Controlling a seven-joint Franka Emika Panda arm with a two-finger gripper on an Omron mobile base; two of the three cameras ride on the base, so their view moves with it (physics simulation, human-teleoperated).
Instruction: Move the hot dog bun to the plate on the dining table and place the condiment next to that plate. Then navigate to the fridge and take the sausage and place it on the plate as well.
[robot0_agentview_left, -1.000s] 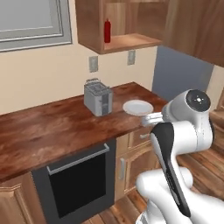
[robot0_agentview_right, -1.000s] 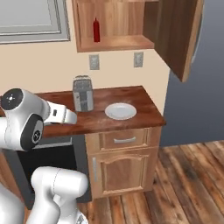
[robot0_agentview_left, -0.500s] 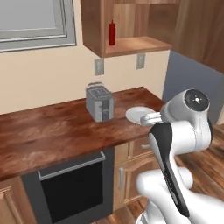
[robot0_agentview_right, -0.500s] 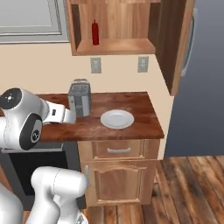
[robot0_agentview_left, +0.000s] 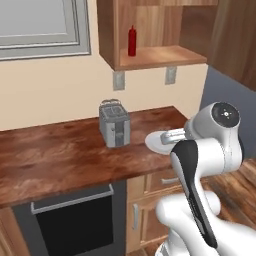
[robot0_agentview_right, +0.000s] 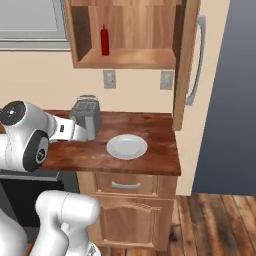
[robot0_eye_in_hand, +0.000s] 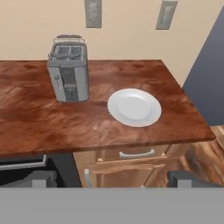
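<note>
My claw (robot0_eye_in_hand: 112, 178) hung wide apart, holding nothing, before the bench (robot0_eye_in_hand: 39, 127). The condiment (robot0_agentview_right: 104, 40) stood upright on the cupboard shelf (robot0_agentview_right: 125, 59) above. I judged it light, smooth and tippy; best pinched across its body mid-height.

One toaster (robot0_eye_in_hand: 68, 72); one white plate (robot0_eye_in_hand: 134, 107); one condiment (robot0_agentview_right: 104, 40)

Toaster (robot0_eye_in_hand: 68, 74) and white plate (robot0_eye_in_hand: 134, 107) on countertop (robot0_eye_in_hand: 87, 127)
</note>
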